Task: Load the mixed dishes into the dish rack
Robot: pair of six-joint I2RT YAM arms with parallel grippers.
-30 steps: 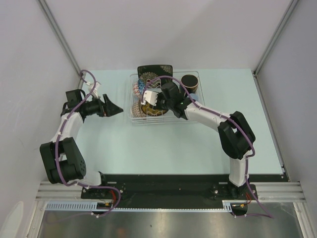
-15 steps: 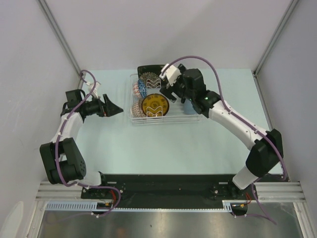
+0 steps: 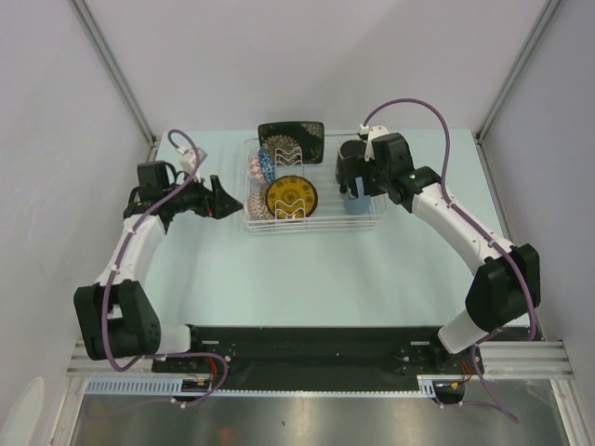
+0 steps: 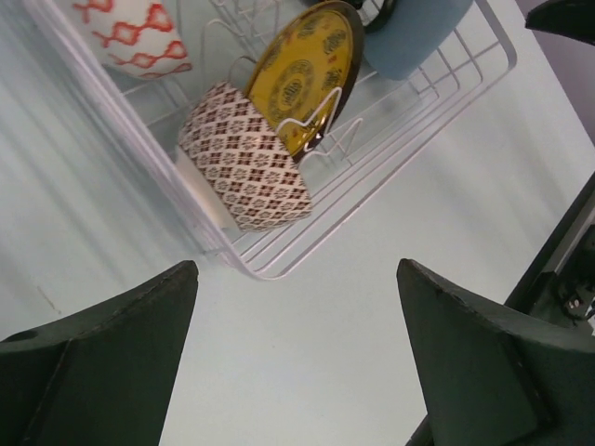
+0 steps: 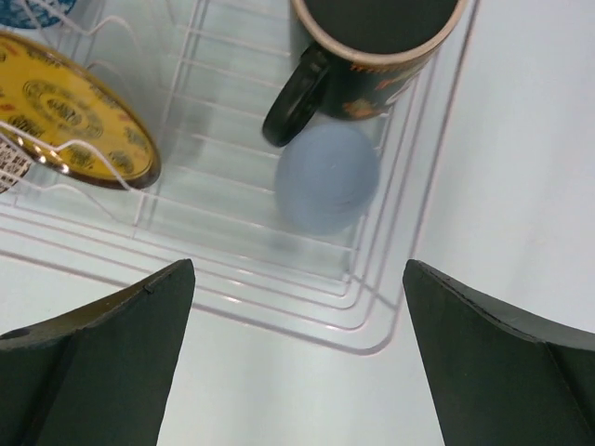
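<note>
The dish rack (image 3: 321,224) holds the black floral square plate (image 3: 291,141), the blue patterned bowl (image 3: 268,167), the beige patterned bowl (image 3: 256,203), the yellow plate (image 3: 290,196) upright in the wires, the dark mug (image 3: 350,154) and the pale blue cup (image 3: 357,204). My right gripper (image 3: 352,178) is open and empty above the mug (image 5: 372,46) and cup (image 5: 325,177), at the rack's right end. My left gripper (image 3: 221,198) is open and empty just left of the rack, facing the beige bowl (image 4: 246,153) and yellow plate (image 4: 302,70).
A white bowl with a red pattern (image 4: 130,32) also sits in the rack's left end. The rack's near corner (image 5: 372,342) lies on the pale table. Grey walls close in the table on both sides and behind.
My right gripper has lifted off the yellow plate, which stays standing in the rack, and swung right over the mug and cup. My left gripper has moved right, closer to the rack.
</note>
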